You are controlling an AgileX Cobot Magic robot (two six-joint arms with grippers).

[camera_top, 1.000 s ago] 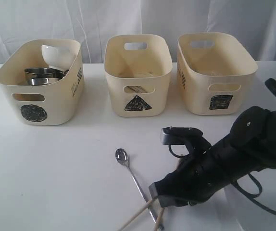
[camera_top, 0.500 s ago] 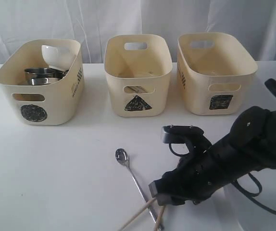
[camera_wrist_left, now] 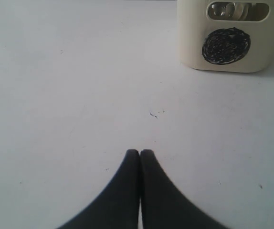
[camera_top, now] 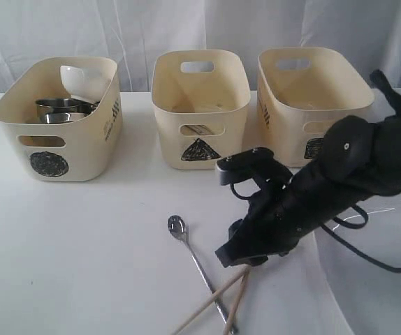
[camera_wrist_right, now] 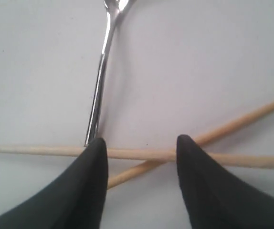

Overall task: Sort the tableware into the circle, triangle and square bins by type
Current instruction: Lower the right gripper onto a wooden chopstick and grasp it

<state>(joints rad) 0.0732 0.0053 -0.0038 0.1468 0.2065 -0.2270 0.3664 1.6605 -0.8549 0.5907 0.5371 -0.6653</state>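
Right hand (camera_wrist_right: pixel 141 140) spread over crossed chopsticks (camera_wrist_right: pixel 142 153); spoon (camera_top: pixel 186 241) beside.

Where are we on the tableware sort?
Done: steel mugs and a small white bowl sit in the cream circle-marked bin. In hand: nothing gripped yet; the right hand is open, jaws straddling the crossed wooden chopsticks. To do: those chopsticks and the long steel spoon touching them. The left hand is shut and empty over bare table. What the triangle bin and square bin hold is hard to see.

Lab: wht table (camera_top: pixel 68 265), curtain (camera_top: pixel 61 28) bkgd.
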